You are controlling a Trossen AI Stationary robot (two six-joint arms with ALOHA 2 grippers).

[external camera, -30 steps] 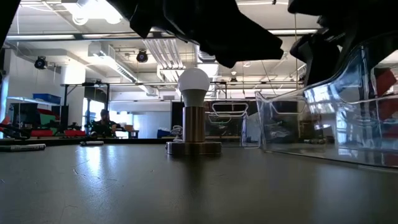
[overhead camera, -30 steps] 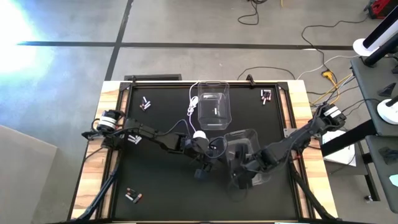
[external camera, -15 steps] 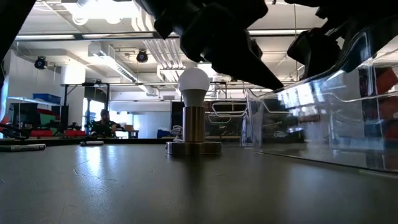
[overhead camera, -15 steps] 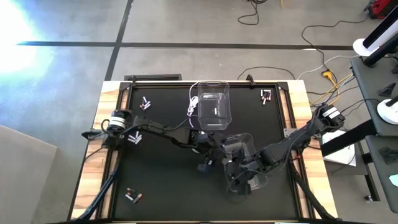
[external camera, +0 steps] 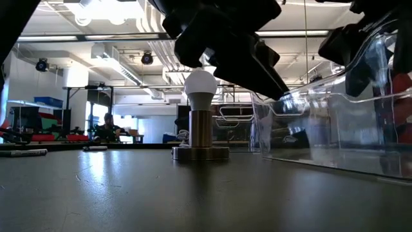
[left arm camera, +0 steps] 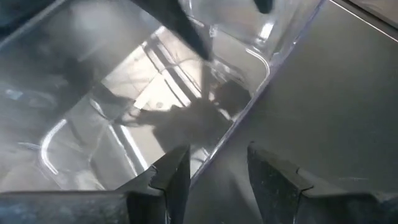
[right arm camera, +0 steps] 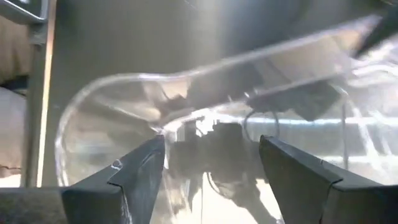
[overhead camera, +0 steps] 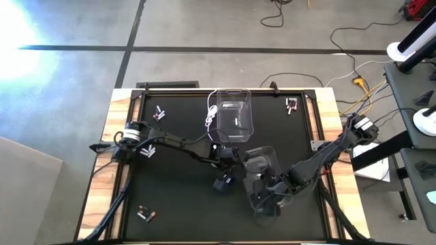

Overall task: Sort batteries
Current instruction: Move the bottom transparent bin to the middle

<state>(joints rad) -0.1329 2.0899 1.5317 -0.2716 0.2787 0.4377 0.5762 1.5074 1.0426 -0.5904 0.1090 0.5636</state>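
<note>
In plain view at a clear bin (overhead camera: 262,170), both hands meet mid-table: left hand (left arm camera: 214,177) part-open, right hand (right arm camera: 211,162) open (neither visibly holding anything). Batteries (overhead camera: 291,105) lie near the black table's (overhead camera: 177,211) corners.

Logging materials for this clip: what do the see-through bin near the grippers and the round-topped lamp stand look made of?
See-through bin: clear glossy plastic, apparently; the room shows through and its edges glint. Lamp stand: brushed metal column and base, it seems, under a matte white globe, plastic or glass.

Table: black mat (overhead camera: 177,197), wooden edges.
On it: two clear bins (overhead camera: 234,117) (overhead camera: 262,178), scattered batteries (overhead camera: 291,104), white-topped lamp base (external camera: 200,122).
</note>
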